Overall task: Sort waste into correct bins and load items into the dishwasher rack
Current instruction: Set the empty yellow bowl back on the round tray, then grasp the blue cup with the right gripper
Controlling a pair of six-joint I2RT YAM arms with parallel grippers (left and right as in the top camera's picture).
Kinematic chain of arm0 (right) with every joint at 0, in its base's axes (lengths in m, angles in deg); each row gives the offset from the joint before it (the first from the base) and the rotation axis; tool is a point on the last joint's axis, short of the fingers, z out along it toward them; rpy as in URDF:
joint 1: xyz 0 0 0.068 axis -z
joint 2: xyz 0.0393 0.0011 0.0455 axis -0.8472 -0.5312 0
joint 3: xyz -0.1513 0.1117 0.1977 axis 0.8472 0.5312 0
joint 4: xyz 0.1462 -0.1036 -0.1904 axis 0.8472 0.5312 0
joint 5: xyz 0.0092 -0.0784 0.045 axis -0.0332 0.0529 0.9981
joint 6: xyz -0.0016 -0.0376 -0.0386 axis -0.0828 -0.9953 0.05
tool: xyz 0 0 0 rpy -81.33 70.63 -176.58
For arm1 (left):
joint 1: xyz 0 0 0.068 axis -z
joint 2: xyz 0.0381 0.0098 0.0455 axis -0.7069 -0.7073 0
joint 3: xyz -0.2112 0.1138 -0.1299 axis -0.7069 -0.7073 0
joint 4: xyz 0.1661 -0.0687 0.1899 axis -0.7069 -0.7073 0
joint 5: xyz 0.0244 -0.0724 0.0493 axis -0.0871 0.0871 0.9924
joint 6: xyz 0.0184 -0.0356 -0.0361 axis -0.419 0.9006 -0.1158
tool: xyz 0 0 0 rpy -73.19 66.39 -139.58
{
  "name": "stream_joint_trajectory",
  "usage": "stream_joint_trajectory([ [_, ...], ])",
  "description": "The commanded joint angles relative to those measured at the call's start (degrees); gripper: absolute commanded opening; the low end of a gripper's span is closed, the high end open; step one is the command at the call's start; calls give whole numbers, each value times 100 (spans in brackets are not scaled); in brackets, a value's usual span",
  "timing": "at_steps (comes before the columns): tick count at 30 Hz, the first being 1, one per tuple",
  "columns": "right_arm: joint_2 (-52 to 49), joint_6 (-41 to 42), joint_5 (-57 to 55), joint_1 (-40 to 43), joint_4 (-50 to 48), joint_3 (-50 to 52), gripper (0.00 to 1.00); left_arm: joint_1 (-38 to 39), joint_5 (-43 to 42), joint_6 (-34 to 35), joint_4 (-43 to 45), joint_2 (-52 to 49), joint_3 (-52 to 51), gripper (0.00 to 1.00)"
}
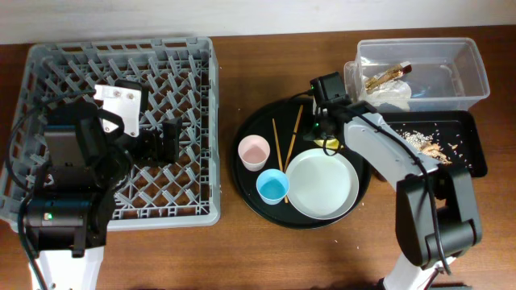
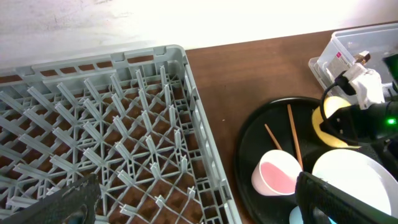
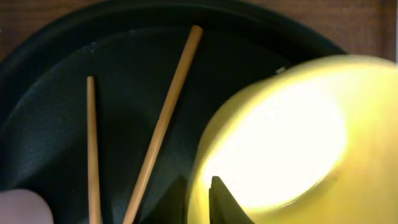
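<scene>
Twelve items and one scatter of crumbs on the surface

One grey rack (image 1: 177,80), one round black tray (image 1: 258,125), one clear tub (image 1: 476,72), one shallow black tray (image 1: 476,157); one pink cup (image 1: 253,151), one blue cup (image 1: 272,187), one white plate (image 1: 322,184), one yellow bowl (image 3: 280,137), two chopsticks (image 1: 295,133); one snack wrapper (image 1: 387,76), one napkin (image 1: 393,97), one patch of food scraps (image 1: 427,145).

A small glossy yellow bowl (image 3: 280,137), washed out by glare, fills the right side of a round black tray (image 3: 56,93). Two thin wooden chopsticks (image 3: 164,118) lie apart beside it, closer together toward the bottom. A dark fingertip (image 3: 227,205) of the right gripper (image 3: 199,205) shows at the bowl's lower rim.
</scene>
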Motion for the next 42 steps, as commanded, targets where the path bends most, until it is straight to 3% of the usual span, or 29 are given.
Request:
stream_joint_trajectory([
  [1,-48,-46,-129,37,2,-61,63,15,-2,-74,9,-13,101,99],
  [5,20,-44,37,39,398,-337,70,15,-2,-74,9,-13,101,99],
  [9,249,-42,879,37,1523,-1246,79,15,-2,-74,9,-13,101,99],
  [12,332,-44,1513,26,2524,-1895,79,15,-2,-74,9,-13,101,99],
  [17,323,-46,1847,-144,3659,-1690,76,15,-2,-74,9,-20,101,99],
  [20,323,-44,1884,-490,3585,-1054,74,15,-2,-74,9,-20,101,99],
  [26,323,7,1886,-1034,3517,-820,65,15,-2,-74,9,-20,101,99],
  [32,313,579,957,-1222,3233,-531,60,15,-2,-74,9,-17,101,99],
  [35,308,584,946,-1222,2813,-258,48,15,-2,-74,11,-28,101,99],
  [40,306,581,944,-1220,2570,-76,9,15,-2,-74,11,-28,101,99],
  [42,315,581,966,-1211,2566,-90,4,15,-2,-74,11,-31,101,99],
])
